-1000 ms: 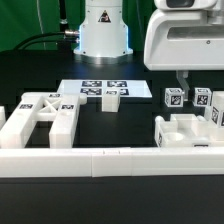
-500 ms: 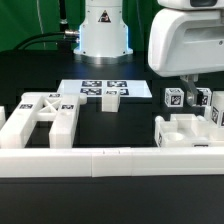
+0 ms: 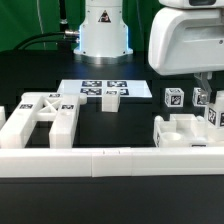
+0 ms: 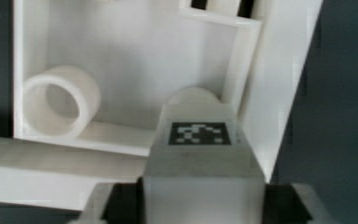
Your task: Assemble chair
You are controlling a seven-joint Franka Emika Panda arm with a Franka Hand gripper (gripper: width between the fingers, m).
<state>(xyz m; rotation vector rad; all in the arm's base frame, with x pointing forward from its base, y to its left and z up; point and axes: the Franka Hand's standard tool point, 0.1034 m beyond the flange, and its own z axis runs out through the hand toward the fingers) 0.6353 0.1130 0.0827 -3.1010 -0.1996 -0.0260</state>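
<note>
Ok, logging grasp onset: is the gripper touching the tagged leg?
Yes. In the wrist view the leg sits between the fingers of the gripper, which has closed on it.

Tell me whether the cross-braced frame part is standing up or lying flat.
Lying flat: in the exterior view the cross-braced frame rests broad side down on the table, with its tags facing up.

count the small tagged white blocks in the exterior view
4: lone block by the marker board; at the exterior view's right, left block, middle block behind the pincer, edge block. More may be hidden.
</note>
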